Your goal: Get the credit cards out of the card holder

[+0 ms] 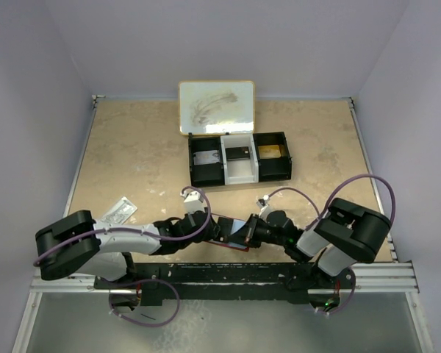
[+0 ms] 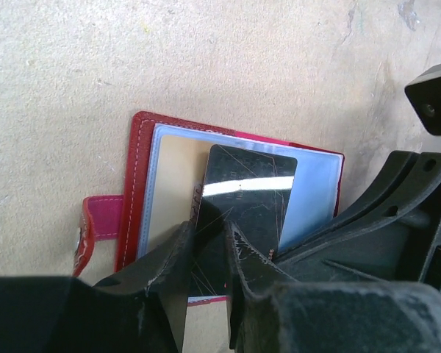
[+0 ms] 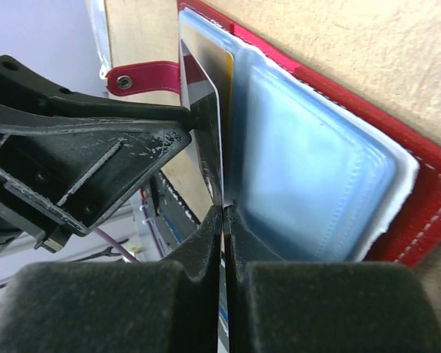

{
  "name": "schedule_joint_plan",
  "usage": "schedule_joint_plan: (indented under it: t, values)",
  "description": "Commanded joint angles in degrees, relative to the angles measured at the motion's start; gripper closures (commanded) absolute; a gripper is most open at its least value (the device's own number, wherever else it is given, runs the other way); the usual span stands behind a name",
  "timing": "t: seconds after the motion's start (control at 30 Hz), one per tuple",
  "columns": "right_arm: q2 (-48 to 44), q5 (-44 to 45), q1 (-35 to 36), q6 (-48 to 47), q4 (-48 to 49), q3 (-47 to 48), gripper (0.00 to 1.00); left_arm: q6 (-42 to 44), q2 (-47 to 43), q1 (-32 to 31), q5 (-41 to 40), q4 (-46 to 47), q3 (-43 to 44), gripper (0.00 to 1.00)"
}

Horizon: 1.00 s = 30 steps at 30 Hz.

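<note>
left fingers (image 2: 178,254) are closing on the black card (image 2: 250,184) sticking out of the open red card holder (image 2: 136,184) on the bench (image 2: 206,59); right fingers (image 3: 202,243) are pinched together on the edge of the black card

The left gripper (image 2: 209,229) hides the lower end of the black card (image 2: 250,184). From above, the card holder (image 1: 237,240) is mostly covered.

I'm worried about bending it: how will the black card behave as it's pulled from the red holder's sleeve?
The black card looks flat and glossy, so probably stiff but slippery for the left claw. The card holder has soft clear sleeves, so it will likely flex and drag along unless pinned.
</note>
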Motion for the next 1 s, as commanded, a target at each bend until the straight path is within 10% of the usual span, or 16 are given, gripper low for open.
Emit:
schedule_joint_plan:
  t: [0.0,0.97]
  values:
    - [-1.7,1.7,0.1,-2.2,-3.7,1.2,0.97,2.2,1.1,0.0,2.0,2.0,1.7,0.81]
    - [-10.2,8.3,-1.0,-3.0,-19.0,4.9,0.72,6.5,4.8,-1.2,5.3,-0.5,2.6,0.94]
